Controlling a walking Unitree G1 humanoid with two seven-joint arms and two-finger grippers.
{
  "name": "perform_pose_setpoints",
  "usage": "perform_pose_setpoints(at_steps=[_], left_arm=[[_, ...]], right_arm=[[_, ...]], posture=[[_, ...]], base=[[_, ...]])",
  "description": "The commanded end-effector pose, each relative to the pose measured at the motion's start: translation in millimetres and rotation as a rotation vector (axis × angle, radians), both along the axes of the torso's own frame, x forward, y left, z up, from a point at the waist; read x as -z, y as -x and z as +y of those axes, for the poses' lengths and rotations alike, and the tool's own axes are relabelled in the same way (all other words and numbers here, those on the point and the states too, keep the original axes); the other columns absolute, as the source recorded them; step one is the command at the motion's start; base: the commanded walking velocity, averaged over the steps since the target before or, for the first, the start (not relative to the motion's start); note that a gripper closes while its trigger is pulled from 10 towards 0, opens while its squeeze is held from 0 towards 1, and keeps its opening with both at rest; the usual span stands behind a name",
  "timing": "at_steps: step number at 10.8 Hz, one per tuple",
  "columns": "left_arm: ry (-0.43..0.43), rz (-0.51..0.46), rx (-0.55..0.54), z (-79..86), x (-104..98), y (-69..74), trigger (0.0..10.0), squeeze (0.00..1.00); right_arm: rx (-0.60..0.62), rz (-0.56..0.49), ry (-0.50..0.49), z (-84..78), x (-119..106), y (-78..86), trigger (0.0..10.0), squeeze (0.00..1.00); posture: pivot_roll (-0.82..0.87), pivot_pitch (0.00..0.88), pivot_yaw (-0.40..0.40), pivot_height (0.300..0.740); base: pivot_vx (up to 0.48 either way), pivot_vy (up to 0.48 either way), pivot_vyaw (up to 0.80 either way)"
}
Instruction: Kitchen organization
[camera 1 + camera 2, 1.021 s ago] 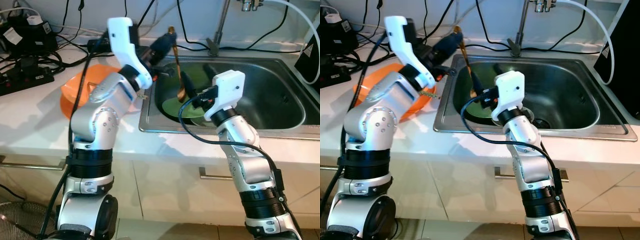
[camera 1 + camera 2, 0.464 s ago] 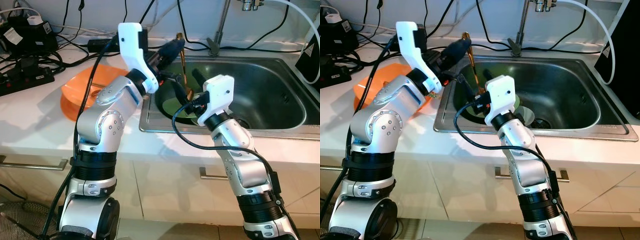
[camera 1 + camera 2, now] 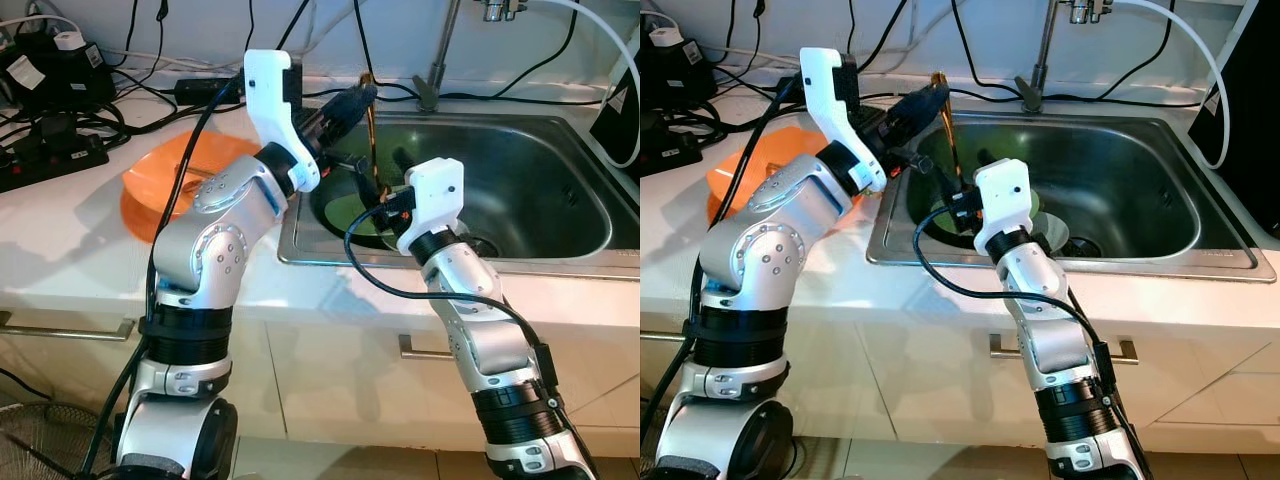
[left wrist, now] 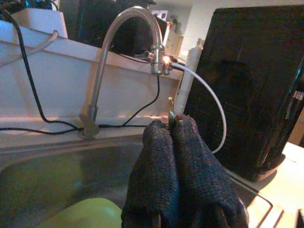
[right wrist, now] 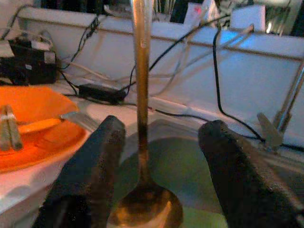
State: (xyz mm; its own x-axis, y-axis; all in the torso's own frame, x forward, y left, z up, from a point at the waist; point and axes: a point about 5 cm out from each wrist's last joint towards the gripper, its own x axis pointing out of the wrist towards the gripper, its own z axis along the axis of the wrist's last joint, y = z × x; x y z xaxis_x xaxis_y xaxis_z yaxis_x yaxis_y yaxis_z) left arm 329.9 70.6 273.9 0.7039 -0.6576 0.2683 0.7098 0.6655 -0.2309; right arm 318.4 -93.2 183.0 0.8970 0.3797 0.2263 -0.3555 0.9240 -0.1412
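Note:
A long brass-coloured ladle [image 3: 371, 130] hangs upright over the left part of the steel sink [image 3: 540, 190]. My left gripper [image 3: 358, 96] is shut on the top of its handle; the left wrist view has the handle tip [image 4: 171, 115] poking out between the pressed fingers [image 4: 159, 156]. My right gripper [image 5: 164, 128] stands open above the sink, one finger on each side of the ladle handle [image 5: 140, 71] and not touching it. The ladle's bowl [image 5: 148, 209] hangs well above a green plate [image 3: 348, 210] on the sink floor.
An orange plate [image 3: 150, 185] with utensils [image 5: 10, 127] on it lies on the white counter left of the sink. Power strips and black cables [image 3: 60, 110] crowd the back left. The faucet [image 4: 107, 61] rises behind the sink, and a black box [image 4: 251, 85] stands at its right.
My left gripper has moved the ladle a little to the right over the sink. My right gripper has moved down a little, and its open fingers now stand on either side of the handle.

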Motion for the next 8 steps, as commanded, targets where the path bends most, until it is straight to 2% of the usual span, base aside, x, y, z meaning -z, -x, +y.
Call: perform_pose_setpoints(at_steps=[1,8], left_arm=[[-0.002,-0.023,0.029,-3.1,-5.1,4.2,10.0,0.00],[-0.004,-0.009,0.048,-6.1,-3.6,6.3,10.0,0.00]], right_arm=[[0.023,-0.002,0.006,-2.4,-3.0,-3.8,0.0,0.00],[0.010,-0.004,0.000,1.8,-2.3,-5.5,0.0,0.00]], posture=[[-0.07,0.000,0.026,0.740],[-0.07,0.000,0.024,0.740]], base=[[0.000,0.000,0.00],[0.000,0.000,0.00]])
